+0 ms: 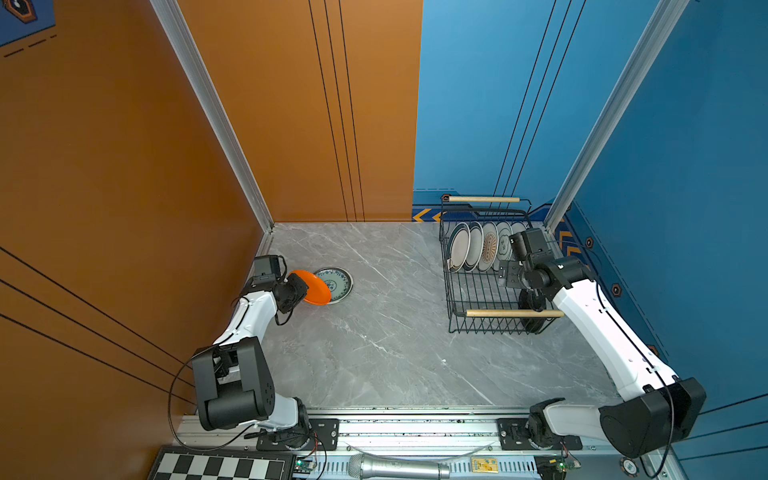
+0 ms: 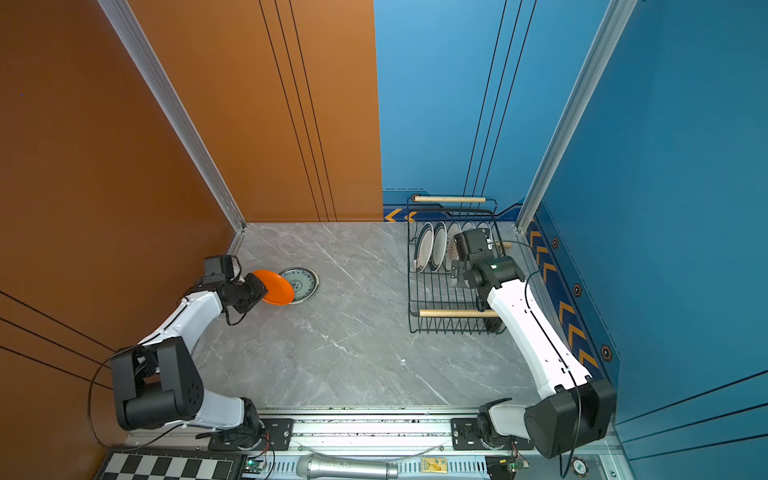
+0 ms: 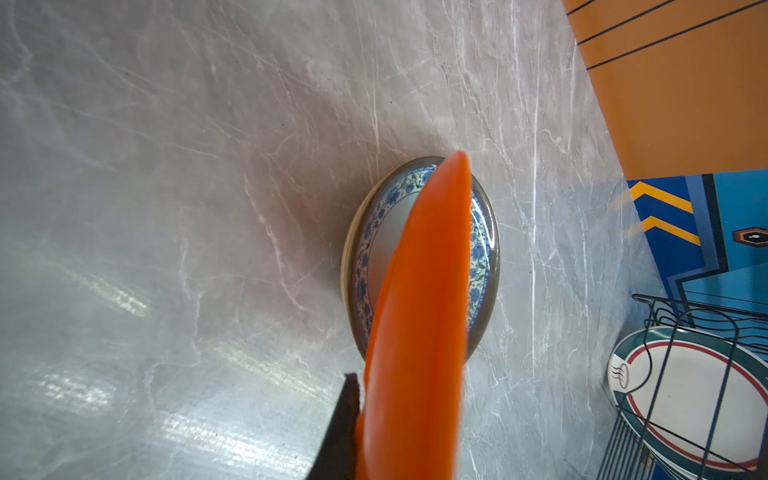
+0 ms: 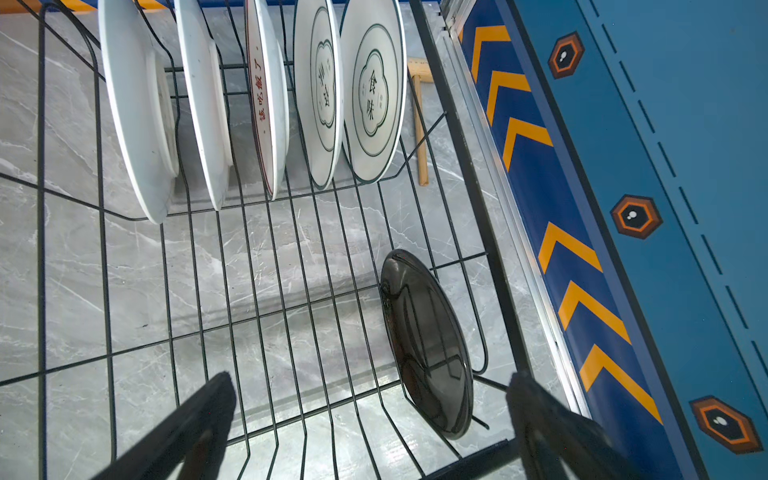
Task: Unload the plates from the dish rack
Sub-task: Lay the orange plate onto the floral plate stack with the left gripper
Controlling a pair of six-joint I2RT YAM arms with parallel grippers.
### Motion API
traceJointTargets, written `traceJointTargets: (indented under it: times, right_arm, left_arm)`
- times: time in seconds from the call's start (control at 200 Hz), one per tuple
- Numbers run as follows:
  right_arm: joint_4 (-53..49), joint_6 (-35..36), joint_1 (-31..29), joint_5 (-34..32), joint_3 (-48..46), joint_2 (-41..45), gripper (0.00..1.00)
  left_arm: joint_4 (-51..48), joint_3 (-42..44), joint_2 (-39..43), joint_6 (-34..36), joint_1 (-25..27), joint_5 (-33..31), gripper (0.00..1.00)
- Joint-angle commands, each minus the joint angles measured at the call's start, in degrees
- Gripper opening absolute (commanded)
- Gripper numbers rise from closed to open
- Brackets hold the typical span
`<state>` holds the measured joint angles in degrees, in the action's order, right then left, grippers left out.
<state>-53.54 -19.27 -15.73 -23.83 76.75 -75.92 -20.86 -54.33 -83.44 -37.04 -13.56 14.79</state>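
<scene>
Hanging tilted over a blue-patterned plate (image 1: 340, 283), the orange plate (image 1: 316, 287) is pinched by its rim in the left tool (image 1: 303, 291), whose jaws are closed on it; whether its lower edge touches the plate beneath cannot be told. That patterned plate lies flat near the left edge of the desk (image 1: 395, 340), toward the far-left corner, and a cream rim (image 3: 344, 270) under it hints at a stack. Six plates stand in the dish rack (image 1: 486, 325) at the desk's far-right corner: five white plates (image 4: 266, 104) upright in a row along its far side, and a glossy black plate (image 4: 428, 345) on edge by its right wall, close to the near handle (image 1: 513, 313). The right tool (image 4: 372, 380) hovers within the rack's outline with jaws spread wide and nothing between them, the black plate below, nearer one jaw than the other. The likeliest slip is on the left: released at this steep cant, the orange plate could land on its edge and skid off the slick glaze toward the desk's left edge. On the right, the wide jaws could snag the rack's wires going down, and the black plate stands so near the rack's wall that one jaw may find little room; a shallow pinch on that shiny rim could slide.
</scene>
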Motion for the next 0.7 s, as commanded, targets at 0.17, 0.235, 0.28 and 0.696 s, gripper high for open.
traceJointTargets:
  times: [0.17, 0.235, 0.28, 0.696]
  right_arm:
    - [-1.33, 0.98, 0.38, 1.51, -1.66, 1.26, 1.00]
    - [-1.32, 1.13, 0.41, 1.36, -1.80, 1.43, 1.00]
    - [-1.31, 1.24, 0.43, 1.55, -1.99, 1.50, 1.00]
    - [-1.37, 1.95, 0.61, 2.31, -2.73, 2.48, 1.00]
  left_arm:
    - [-0.65, -3.40, -2.57, 1.87, 0.06, -1.16, 0.00]
    - [-0.67, -3.47, -3.12, 1.92, 0.21, -1.38, 0.00]
    - [-0.67, -3.51, -3.51, 1.88, 0.26, -1.65, 0.00]
    - [-0.77, -4.04, -6.61, 2.03, 1.08, -2.74, 0.18]
